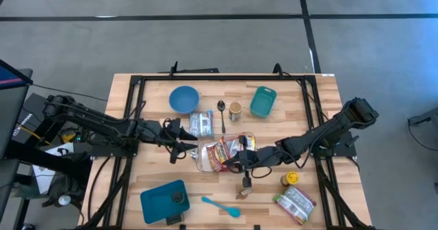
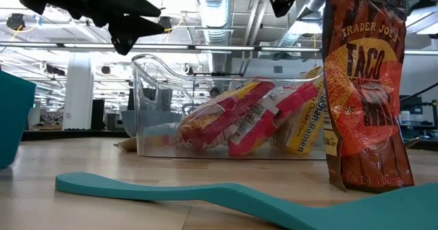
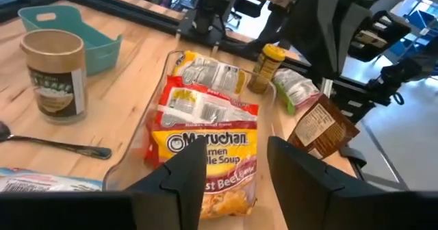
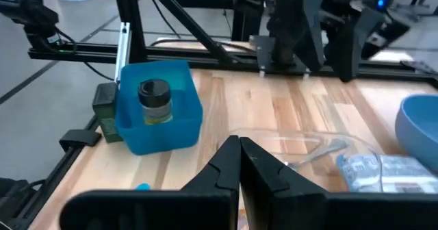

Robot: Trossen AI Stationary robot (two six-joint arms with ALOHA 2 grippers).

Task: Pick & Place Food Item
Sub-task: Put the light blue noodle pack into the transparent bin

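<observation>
Left pincer (image 1: 185, 139) beside two ramen packets (image 3: 205, 137)

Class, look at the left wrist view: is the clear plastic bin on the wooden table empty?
No. The clear plastic bin holds Maruchan ramen noodle packets, lying inside it on the wooden table.

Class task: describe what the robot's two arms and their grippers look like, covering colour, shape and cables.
Both arms are black and jointed, built of slim segments. The left gripper and right gripper each end in two tapered, wedge-shaped black fingers. Dark cables trail near the left arm's base.
</observation>
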